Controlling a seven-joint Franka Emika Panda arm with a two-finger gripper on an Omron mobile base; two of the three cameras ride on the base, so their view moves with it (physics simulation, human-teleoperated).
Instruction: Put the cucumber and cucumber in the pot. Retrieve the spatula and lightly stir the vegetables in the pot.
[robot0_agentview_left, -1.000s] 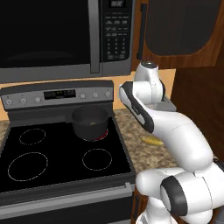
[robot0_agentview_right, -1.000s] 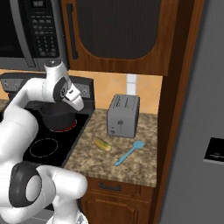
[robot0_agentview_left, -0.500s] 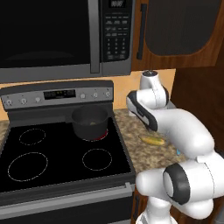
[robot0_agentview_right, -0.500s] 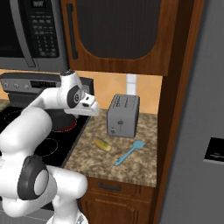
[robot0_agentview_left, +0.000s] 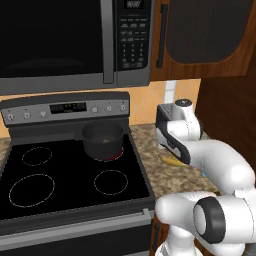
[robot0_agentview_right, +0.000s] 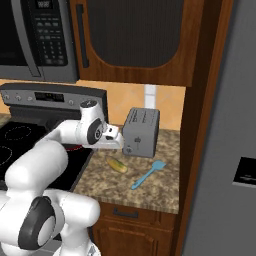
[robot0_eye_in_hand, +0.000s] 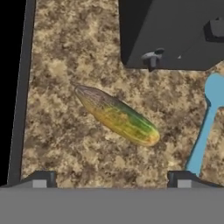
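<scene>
One yellow-green cucumber (robot0_eye_in_hand: 116, 116) lies diagonally on the speckled counter, also seen as cucumber (robot0_agentview_right: 117, 165). My gripper (robot0_eye_in_hand: 111, 179) hovers above it, open, its fingertips (robot0_eye_in_hand: 40, 179) wide apart with nothing between them. The light blue spatula (robot0_eye_in_hand: 205, 127) lies just right of the cucumber; in the right base view the spatula (robot0_agentview_right: 148, 174) rests in front of the toaster. The dark pot (robot0_agentview_left: 102, 140) stands on the stove's rear right burner, left of my arm. A faint yellow-green spot shows inside it, too small to identify.
A grey toaster (robot0_agentview_right: 141, 132) stands at the back of the counter, close behind the cucumber. The black stovetop (robot0_agentview_left: 60, 180) borders the counter on the left. A microwave (robot0_agentview_left: 65, 40) and wooden cabinets (robot0_agentview_right: 130, 40) hang overhead. A tall wooden panel (robot0_agentview_right: 200, 125) closes the counter's right end.
The arm has swung right, from over the pot on the stove to above the counter, and the hand now points down at the cucumber.
</scene>
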